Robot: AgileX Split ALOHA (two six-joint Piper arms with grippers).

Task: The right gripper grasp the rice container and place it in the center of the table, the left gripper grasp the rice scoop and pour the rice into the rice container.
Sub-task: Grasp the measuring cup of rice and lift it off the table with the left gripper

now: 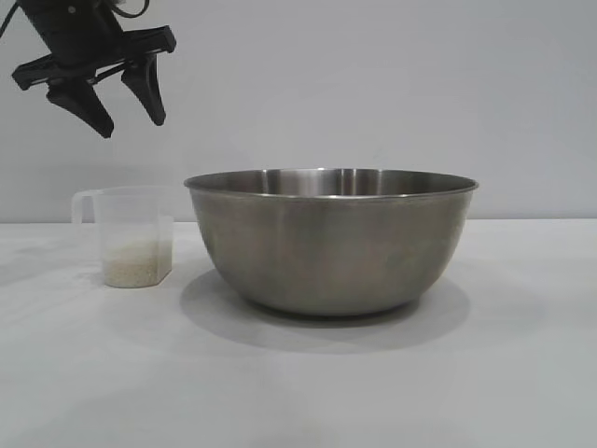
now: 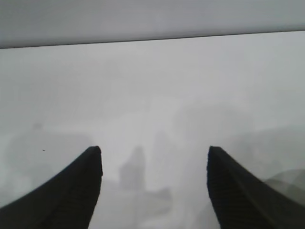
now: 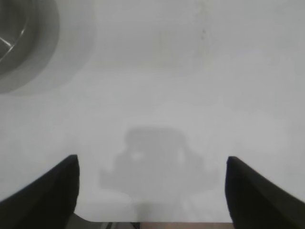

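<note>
One scoop [image 1: 136, 236]: light, thin plastic, rice-filled; grip by loop handle. Left claw [image 1: 127, 112] above, partly open, empty; right claw [image 3: 152, 191] wide, empty.

The rice container [image 1: 331, 243] stands upright on the table [image 1: 522, 373], near the centre of the exterior view. The rice scoop [image 1: 135, 236] stands upright on the table to the left of the rice container, near it but not touching, with its handle turned away from the container. The rice [image 1: 136, 263] lies in the bottom of the rice scoop. The left gripper [image 1: 126, 103] hangs in the air above the rice scoop, well apart from it, jaws spread and pointing downward. In the right wrist view, the right gripper [image 3: 152, 191] is over bare table, jaws spread, with the rice container's rim [image 3: 21, 43] well apart from it at one corner.
</note>
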